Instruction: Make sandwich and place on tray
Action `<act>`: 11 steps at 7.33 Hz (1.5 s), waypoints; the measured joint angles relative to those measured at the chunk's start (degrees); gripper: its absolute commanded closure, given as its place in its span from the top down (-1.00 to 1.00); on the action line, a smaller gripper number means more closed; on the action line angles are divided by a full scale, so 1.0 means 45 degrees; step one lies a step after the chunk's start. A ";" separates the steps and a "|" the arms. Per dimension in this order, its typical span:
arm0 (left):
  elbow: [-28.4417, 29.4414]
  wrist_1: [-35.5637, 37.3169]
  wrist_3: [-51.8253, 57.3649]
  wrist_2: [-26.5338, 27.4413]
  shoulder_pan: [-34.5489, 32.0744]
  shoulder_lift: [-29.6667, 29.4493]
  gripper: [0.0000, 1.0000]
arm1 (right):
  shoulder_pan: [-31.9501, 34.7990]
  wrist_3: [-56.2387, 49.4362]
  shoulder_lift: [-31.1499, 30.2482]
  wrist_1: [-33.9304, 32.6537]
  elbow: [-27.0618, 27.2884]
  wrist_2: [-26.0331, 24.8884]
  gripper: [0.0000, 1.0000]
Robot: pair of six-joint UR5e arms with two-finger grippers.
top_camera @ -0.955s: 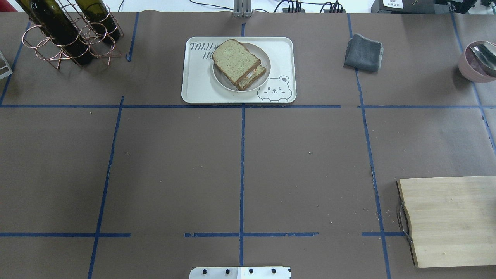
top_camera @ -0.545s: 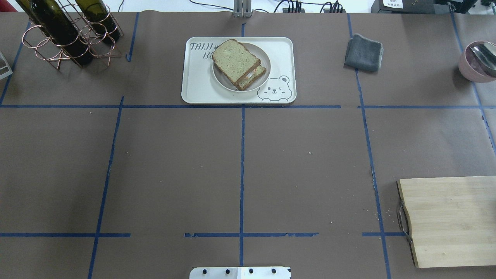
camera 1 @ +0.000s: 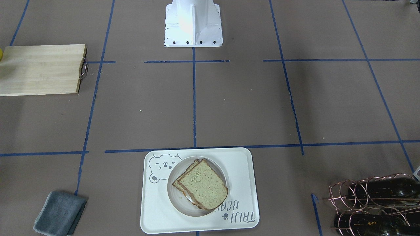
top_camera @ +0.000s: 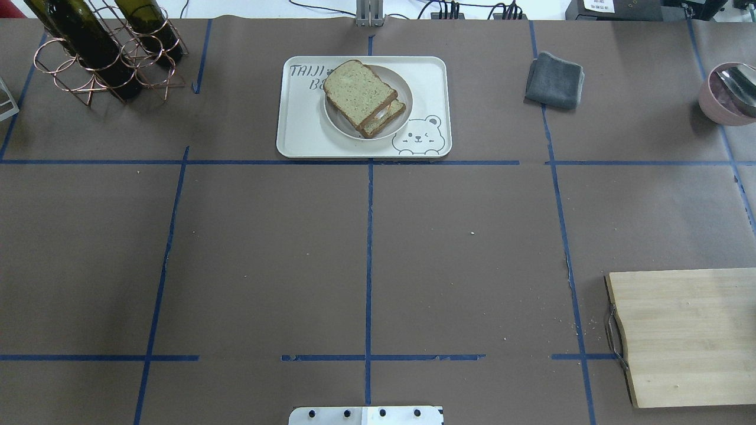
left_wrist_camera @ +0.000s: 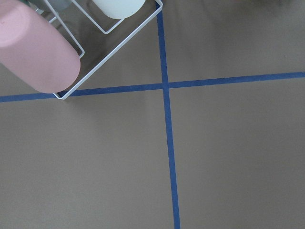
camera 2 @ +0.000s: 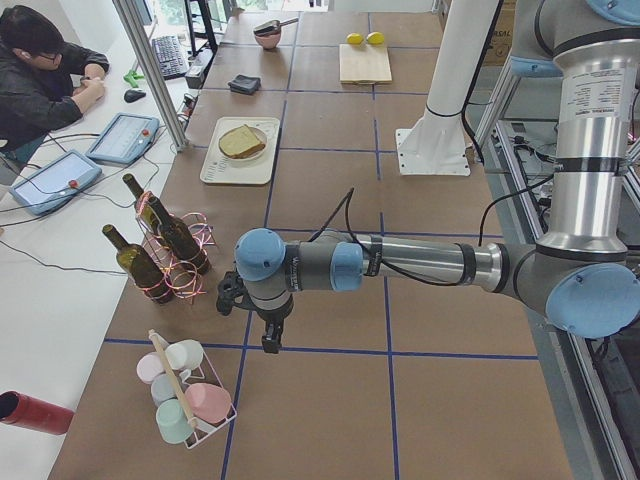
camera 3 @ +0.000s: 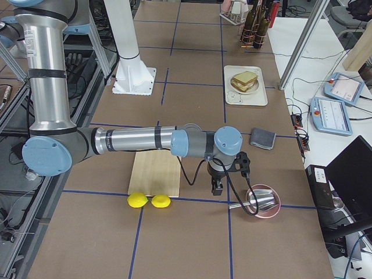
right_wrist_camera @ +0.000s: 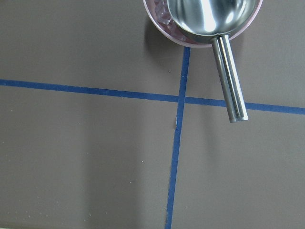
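Observation:
The sandwich [top_camera: 361,94], two bread slices with a bit of white egg between them, lies on a small round white dish [top_camera: 403,82]. The dish stands on the cream tray [top_camera: 295,139] with the bear drawing, at the far middle of the table. Both also show in the front view, the sandwich [camera 1: 203,186] on the tray [camera 1: 244,164]. My left gripper [camera 2: 270,345] hangs over the table's left end, by the bottle and cup racks. My right gripper [camera 3: 217,189] hangs at the right end, next to the pink bowl. Both are far from the tray, and I cannot tell whether they are open or shut.
A copper rack with wine bottles [top_camera: 106,50] stands far left. A grey cloth [top_camera: 555,79] lies right of the tray. A pink bowl with a metal scoop [top_camera: 729,94] stands far right, and a wooden cutting board [top_camera: 685,336] lies near right. Also present: cup rack [camera 2: 185,400], two lemons [camera 3: 148,200].

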 measured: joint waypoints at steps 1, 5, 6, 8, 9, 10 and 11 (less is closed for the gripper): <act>0.0001 0.0000 -0.0008 -0.0003 0.0000 0.0054 1.00 | 0.0043 0.0294 -0.0016 0.0000 -0.0002 0.0020 1.00; -0.0020 0.0000 -0.0012 -0.0008 -0.0012 0.0117 1.00 | 0.0645 0.0601 -0.0604 0.0019 0.0029 0.0117 1.00; -0.0027 0.0000 -0.0012 -0.0008 -0.0011 0.0118 1.00 | 0.0785 0.0591 -0.0732 0.0019 0.0064 0.0139 1.00; -0.0046 0.0000 -0.0012 -0.0008 -0.0012 0.0118 1.00 | 0.0861 0.0586 -0.0815 0.0032 0.0097 0.0152 1.00; -0.0050 0.0000 -0.0012 -0.0009 -0.0012 0.0118 1.00 | 0.0866 0.0586 -0.0817 0.0036 0.0103 0.0152 1.00; -0.0053 0.0000 -0.0012 -0.0009 -0.0012 0.0118 1.00 | 0.0871 0.0586 -0.0808 0.0038 0.0108 0.0153 1.00; -0.0060 0.0000 -0.0012 -0.0008 -0.0011 0.0118 1.00 | 0.0871 0.0589 -0.0798 0.0039 0.0108 0.0152 1.00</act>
